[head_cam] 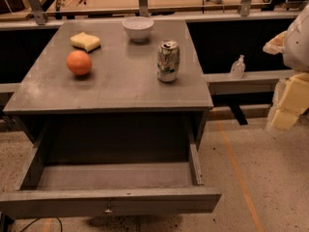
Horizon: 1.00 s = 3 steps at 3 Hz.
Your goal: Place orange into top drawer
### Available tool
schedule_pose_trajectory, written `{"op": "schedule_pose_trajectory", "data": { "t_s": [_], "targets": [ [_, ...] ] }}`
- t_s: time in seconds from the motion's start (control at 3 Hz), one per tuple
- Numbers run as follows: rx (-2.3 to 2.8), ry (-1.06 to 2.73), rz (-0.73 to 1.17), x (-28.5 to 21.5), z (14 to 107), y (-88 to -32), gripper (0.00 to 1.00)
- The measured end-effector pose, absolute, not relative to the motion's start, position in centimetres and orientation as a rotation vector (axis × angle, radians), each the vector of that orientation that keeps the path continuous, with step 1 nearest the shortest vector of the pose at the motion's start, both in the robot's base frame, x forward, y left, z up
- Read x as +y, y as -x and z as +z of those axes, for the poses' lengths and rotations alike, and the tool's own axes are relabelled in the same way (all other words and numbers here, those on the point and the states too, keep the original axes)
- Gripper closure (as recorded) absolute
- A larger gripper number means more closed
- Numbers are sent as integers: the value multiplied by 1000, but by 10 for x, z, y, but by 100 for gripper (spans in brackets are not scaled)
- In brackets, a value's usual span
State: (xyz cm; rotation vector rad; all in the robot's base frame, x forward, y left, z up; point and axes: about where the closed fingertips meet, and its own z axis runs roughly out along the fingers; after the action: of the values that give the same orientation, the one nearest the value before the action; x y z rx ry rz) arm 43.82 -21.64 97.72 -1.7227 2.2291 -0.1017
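Note:
The orange [79,62] is a smooth round fruit resting on the left part of the grey tabletop [120,86]. The top drawer [111,203] is pulled wide open below the table's front edge, and its grey inside shows nothing in it. A small knob sits at the middle of its front panel. My gripper [288,103] is at the far right edge of the view, off the table's right side, well away from the orange and holding nothing that I can see.
A wavy yellow sponge [85,41] lies behind the orange. A white bowl [138,28] stands at the table's back. A soda can [168,61] stands upright right of centre. A small clear bottle [237,67] sits on a ledge to the right.

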Motion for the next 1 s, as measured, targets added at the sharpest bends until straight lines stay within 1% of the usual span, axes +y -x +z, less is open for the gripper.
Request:
{"op": "schedule_pose_trajectory", "data": {
  "t_s": [0.33, 0.67, 1.0],
  "targets": [
    [2230, 1708, -97, -216, 978, -439, 0],
    [2208, 1623, 49, -194, 965, -447, 0],
    [2123, 1548, 221, -152, 954, -458, 0]
  ]
}}
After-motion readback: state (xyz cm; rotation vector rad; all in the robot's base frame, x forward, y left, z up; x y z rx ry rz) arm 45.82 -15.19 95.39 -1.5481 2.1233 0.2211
